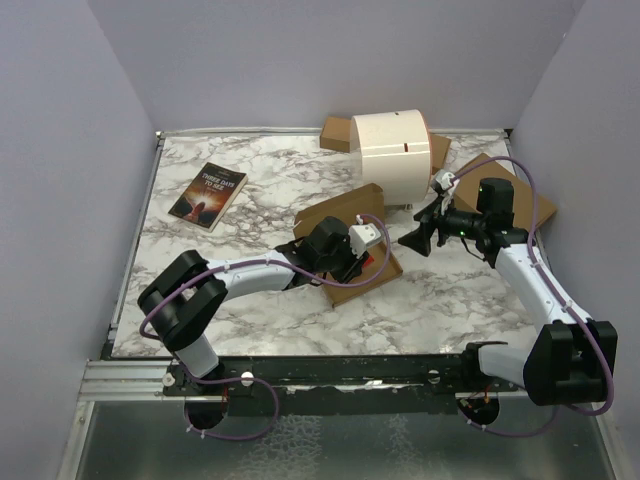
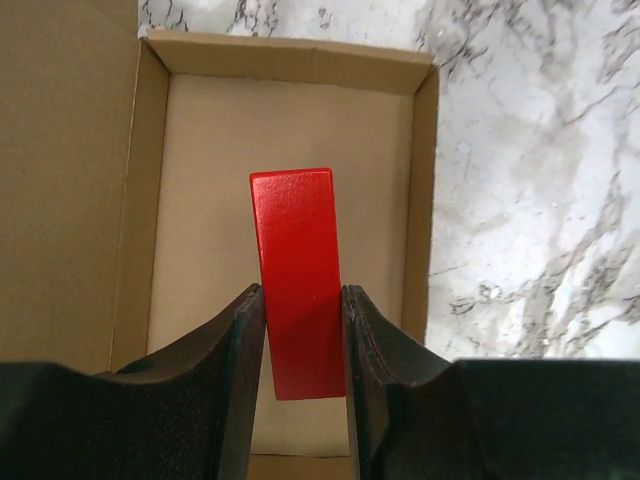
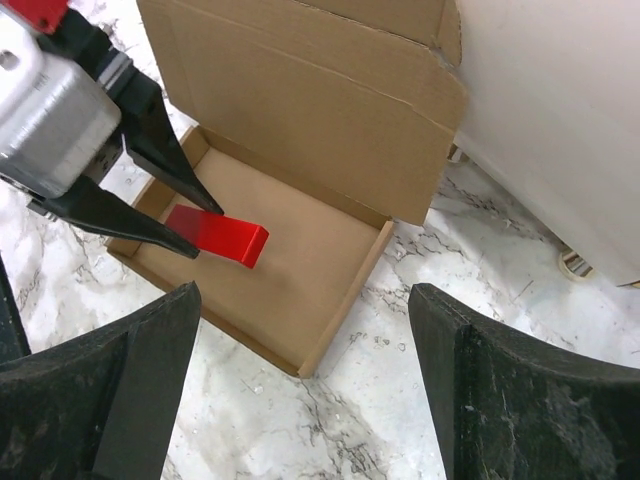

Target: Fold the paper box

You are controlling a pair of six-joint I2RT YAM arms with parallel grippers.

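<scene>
**Top view.** The box (image 1: 345, 208) lies at the centre of the table (image 1: 450, 300), partly formed: its lid (image 1: 335, 212) stands raised at the 11 o'clock side and its shallow tray (image 1: 372, 278) shows at 5 o'clock. The left gripper (image 1: 352, 258) hangs over the tray. The right gripper (image 1: 415, 240) sits just off the box at 3 o'clock. A book (image 1: 208, 195) lies well apart at 10 o'clock and a white roll (image 1: 392, 155) stands at 1 o'clock.

**Left wrist view.** The left gripper (image 2: 300, 300) is clamped narrowly on a red block (image 2: 298, 240), which points to 12 o'clock above the tray floor (image 2: 210, 200). Tray walls stand upright at 12 and 3 o'clock; the lid panel fills the 9 o'clock side. Whether the block touches the floor cannot be told.

**Right wrist view.** The right gripper (image 3: 300, 400) is spread wide and holds nothing. The box (image 3: 320, 260) sits at 12 o'clock of it, with the lid (image 3: 300, 100) upright behind the tray and the block (image 3: 225, 238) held over the tray's 9 o'clock half.

**Progress (judged).** The tray walls appear raised, so the base looks folded. The lid is not yet closed and its flaps are not tucked. The closing folds seem to remain.
</scene>
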